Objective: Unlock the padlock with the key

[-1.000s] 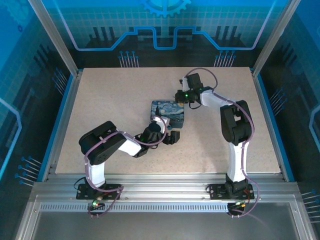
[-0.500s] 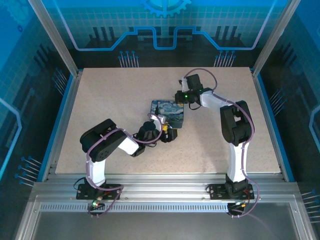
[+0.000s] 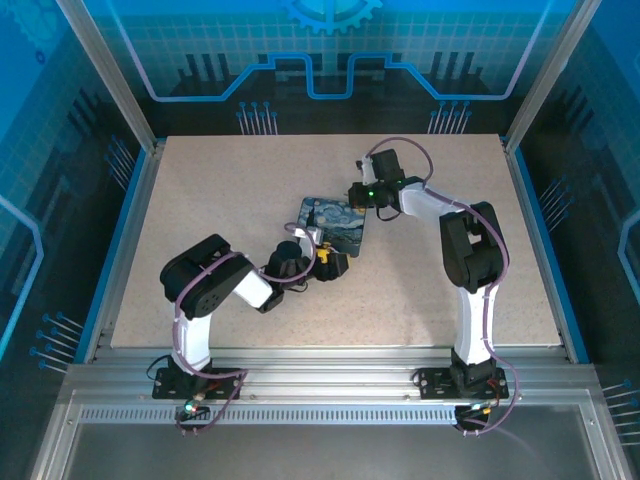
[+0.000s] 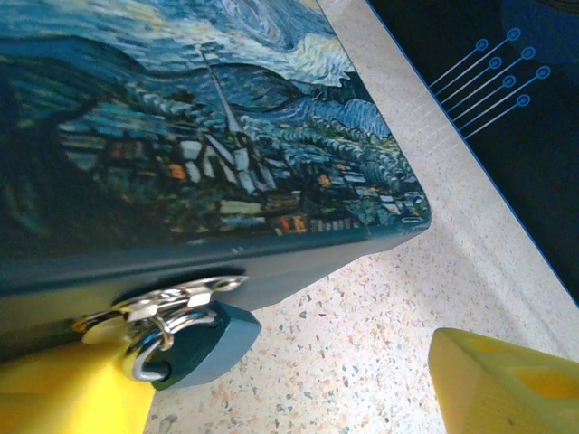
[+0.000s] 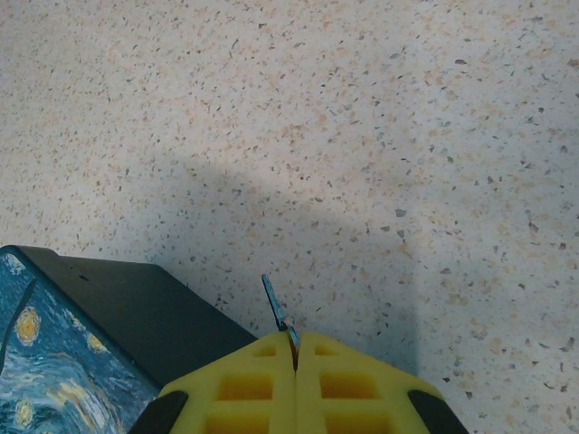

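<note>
Two things looked settled, and most of the job remained. On the left, the left gripper (image 3: 324, 261) sat low at the near side of the box (image 3: 337, 222) with its jaws well apart. In the wrist view one yellow finger (image 4: 68, 398) lay just beside the padlock (image 4: 204, 344) and the other finger stood far off to the right, so nothing was clamped.

The padlock hung tilted from a metal hasp (image 4: 172, 303) on the box's near wall, its body low over the speckled table (image 4: 362, 334). Its shackle ran through the hasp and looked closed, though the left finger hid part of it.

Further right, at the far right corner of the box, the right gripper (image 3: 358, 192) had its pads pressed together on the key (image 5: 274, 303), a thin blade poking out between them. The key was well apart from the padlock, with the box between them.

By my reading, the key was in hand and the lock was nearly bracketed. Left to do were steadying the padlock, carrying the key round, seating it, turning it and freeing the shackle.
</note>
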{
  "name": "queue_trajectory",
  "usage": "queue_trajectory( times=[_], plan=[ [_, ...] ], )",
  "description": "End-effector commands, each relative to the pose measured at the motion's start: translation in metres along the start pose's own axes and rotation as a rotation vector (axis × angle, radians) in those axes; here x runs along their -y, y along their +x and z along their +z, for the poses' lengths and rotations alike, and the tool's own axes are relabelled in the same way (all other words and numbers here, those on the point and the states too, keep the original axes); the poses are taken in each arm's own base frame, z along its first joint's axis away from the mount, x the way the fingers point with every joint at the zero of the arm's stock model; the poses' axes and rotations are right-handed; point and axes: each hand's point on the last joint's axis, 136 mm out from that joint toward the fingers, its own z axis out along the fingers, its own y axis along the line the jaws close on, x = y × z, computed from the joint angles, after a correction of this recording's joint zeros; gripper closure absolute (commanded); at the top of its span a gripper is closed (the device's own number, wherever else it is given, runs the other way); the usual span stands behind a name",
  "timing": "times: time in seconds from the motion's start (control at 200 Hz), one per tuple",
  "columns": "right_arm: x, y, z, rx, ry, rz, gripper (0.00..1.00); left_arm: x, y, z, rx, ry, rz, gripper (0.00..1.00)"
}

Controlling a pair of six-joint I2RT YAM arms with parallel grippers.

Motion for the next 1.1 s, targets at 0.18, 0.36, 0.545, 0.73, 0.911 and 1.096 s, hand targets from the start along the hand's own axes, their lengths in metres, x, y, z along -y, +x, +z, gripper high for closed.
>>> queue_trajectory(
  times=[0.18, 0.36, 0.545, 0.73, 0.911, 1.096],
  plan=[
    [-0.013, 0.036, 0.001, -0.109, -0.023, -0.008, 1.0, 0.007, -0.007, -0.008, 0.028, 0.097, -0.054, 0.45],
    [-0.013, 0.035, -0.001, -0.105, -0.023, -0.008, 1.0, 0.009, -0.006, -0.01, 0.022, 0.116, -0.075, 0.42],
    [-0.012, 0.035, -0.001, -0.104, -0.019, -0.005, 1.0, 0.012, -0.004, -0.013, 0.016, 0.134, -0.096, 0.5],
    [-0.014, 0.036, 0.0, -0.106, -0.021, -0.006, 1.0, 0.012, 0.0, -0.019, 0.019, 0.141, -0.125, 0.52],
    [-0.013, 0.038, 0.001, -0.108, -0.015, -0.002, 1.0, 0.009, 0.007, -0.028, 0.015, 0.14, -0.139, 0.52],
    [-0.015, 0.037, 0.002, -0.107, -0.02, -0.004, 1.0, 0.004, 0.014, -0.025, -0.004, 0.127, -0.157, 0.5]
  ],
)
